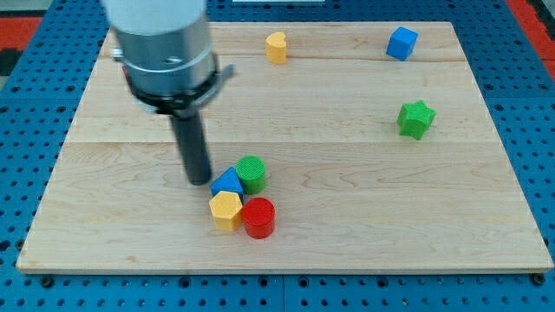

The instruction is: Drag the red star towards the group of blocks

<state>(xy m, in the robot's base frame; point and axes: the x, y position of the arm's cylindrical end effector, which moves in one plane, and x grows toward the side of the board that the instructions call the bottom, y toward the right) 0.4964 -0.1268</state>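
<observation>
My tip [199,180], a bare rod with no gripper, rests on the bench [347,225] just left of the blue triangular block [226,183].

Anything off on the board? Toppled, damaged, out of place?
Nothing damaged or toppled. One oddity: no red star shows in full. The only red piece in full view is the red cylinder, already clustered with the yellow block, blue triangle and green cylinder. My tip sits just left of the blue triangle.

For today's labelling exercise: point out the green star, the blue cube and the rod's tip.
green star [415,118], camera view, top face
blue cube [401,42], camera view, top face
my tip [199,180], camera view, rod's very end
</observation>
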